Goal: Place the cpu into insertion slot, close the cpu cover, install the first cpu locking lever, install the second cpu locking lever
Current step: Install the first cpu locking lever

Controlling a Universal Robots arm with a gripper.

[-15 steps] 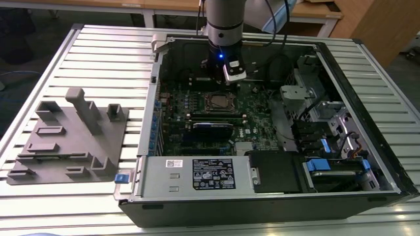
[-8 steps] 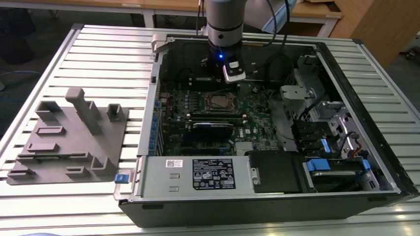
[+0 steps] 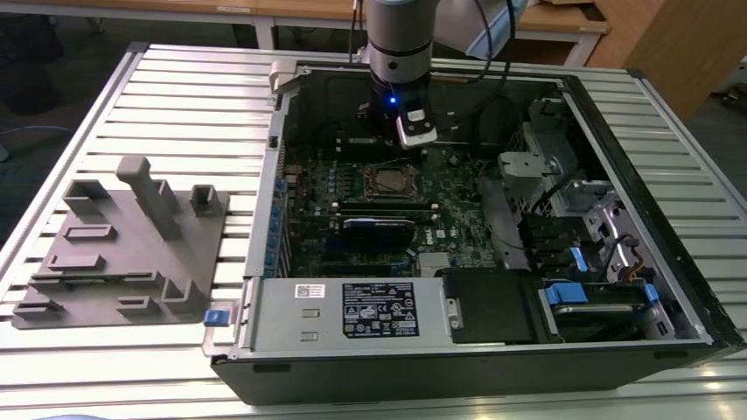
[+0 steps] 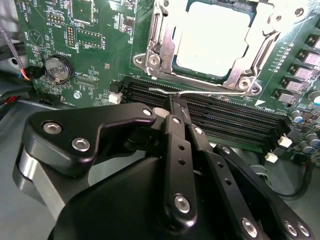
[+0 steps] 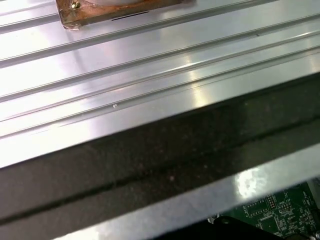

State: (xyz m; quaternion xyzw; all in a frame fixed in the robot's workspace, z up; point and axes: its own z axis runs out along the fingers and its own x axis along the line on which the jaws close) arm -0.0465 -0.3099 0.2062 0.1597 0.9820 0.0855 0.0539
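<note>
In the second wrist view the gripper (image 4: 174,102) is showing its fingers pressed together, tips just beside the thin wire locking lever (image 4: 210,93). I judge the lever stiff, springy and slippery, best taken at its 1 free end. Beyond it, the cpu cover (image 4: 250,47) is lying over the cpu (image 4: 212,37). In the exterior view the insertion slot (image 3: 387,181) is sitting at 7 o'clock from the gripper.

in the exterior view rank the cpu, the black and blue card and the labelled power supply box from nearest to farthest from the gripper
Measured from the gripper:
1. cpu, seated mid-board, just beneath the gripper in the picture.
2. black and blue card, lower on the board.
3. labelled power supply box, along the case's lower edge in the picture.
</note>
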